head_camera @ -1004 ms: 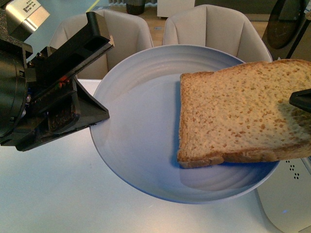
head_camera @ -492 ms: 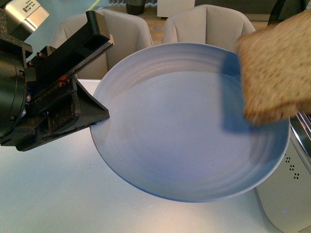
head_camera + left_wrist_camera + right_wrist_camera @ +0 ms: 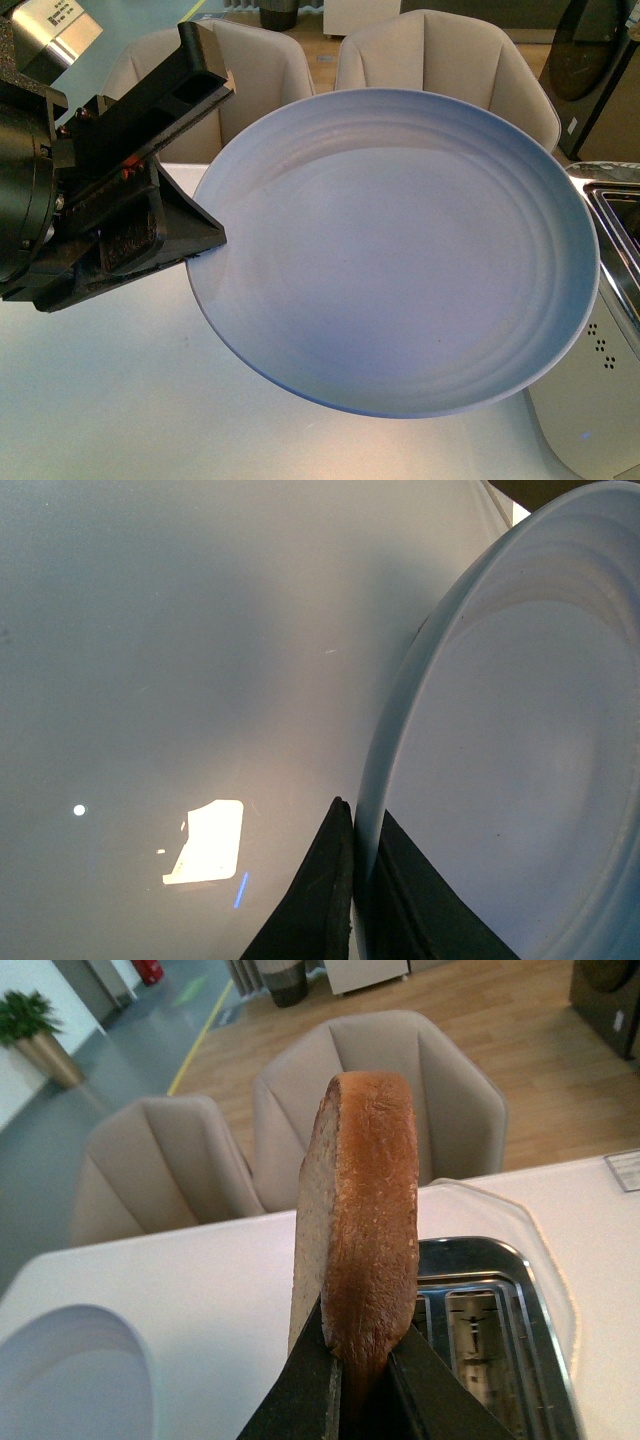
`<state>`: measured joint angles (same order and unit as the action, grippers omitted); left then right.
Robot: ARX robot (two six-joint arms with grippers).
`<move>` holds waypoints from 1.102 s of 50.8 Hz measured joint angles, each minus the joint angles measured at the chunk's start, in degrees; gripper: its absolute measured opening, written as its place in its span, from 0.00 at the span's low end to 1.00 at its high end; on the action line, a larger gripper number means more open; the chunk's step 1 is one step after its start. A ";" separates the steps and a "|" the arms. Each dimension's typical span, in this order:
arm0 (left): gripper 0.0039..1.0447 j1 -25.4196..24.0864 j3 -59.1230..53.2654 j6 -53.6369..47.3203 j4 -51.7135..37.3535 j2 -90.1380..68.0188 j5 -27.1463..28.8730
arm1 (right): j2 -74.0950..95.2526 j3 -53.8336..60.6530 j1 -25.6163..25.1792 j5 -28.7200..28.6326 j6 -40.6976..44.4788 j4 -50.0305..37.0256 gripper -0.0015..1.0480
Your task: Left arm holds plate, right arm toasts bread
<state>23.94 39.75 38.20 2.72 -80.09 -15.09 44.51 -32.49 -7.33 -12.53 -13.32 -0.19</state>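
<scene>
The large pale blue-grey plate (image 3: 400, 260) is held tilted above the white table, with nothing on it. My left gripper (image 3: 205, 190) is shut on its left rim. In the left wrist view the plate (image 3: 500, 780) rim runs between the two black jaws of the left gripper (image 3: 365, 880). In the right wrist view the bread (image 3: 360, 1210) stands upright and edge-on, crust towards the camera, with my right gripper (image 3: 365, 1370) shut on its lower edge. It hangs above the toaster (image 3: 480, 1330). Neither the bread nor the right gripper shows in the front view.
A silver-topped white toaster (image 3: 610, 210) stands at the table's right side, its slots (image 3: 478, 1325) open upward. Two beige chairs (image 3: 440, 60) stand behind the table. White tabletop (image 3: 150, 630) lies under the plate.
The bread has been lifted off the plate and carried out of the front view to the right. The plate and the left gripper have stayed in place.
</scene>
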 joint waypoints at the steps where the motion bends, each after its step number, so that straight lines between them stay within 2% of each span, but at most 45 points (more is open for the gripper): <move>1: 0.03 0.00 0.00 0.00 0.00 0.00 0.00 | 0.57 0.02 0.22 0.79 1.27 -0.39 0.03; 11: 0.03 0.00 0.00 0.02 0.00 0.00 -0.02 | 7.39 2.43 4.33 9.38 10.25 -6.14 0.03; 22: 0.03 0.00 0.00 0.04 0.00 0.02 0.00 | 16.46 4.24 8.92 15.61 12.72 -11.17 0.03; 40: 0.03 0.00 0.00 0.04 0.00 0.09 -0.04 | 22.77 4.24 10.86 19.98 13.88 -13.40 0.03; 47: 0.03 0.00 0.00 0.04 0.00 0.09 -0.04 | 23.15 4.24 11.37 22.01 14.12 -11.87 0.03; 56: 0.03 0.00 0.00 0.04 0.00 0.13 -0.04 | 21.94 4.24 12.31 21.97 14.23 -8.76 0.03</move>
<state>23.94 39.75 38.24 2.72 -79.96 -15.14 66.46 -28.25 4.97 9.43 0.91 -8.95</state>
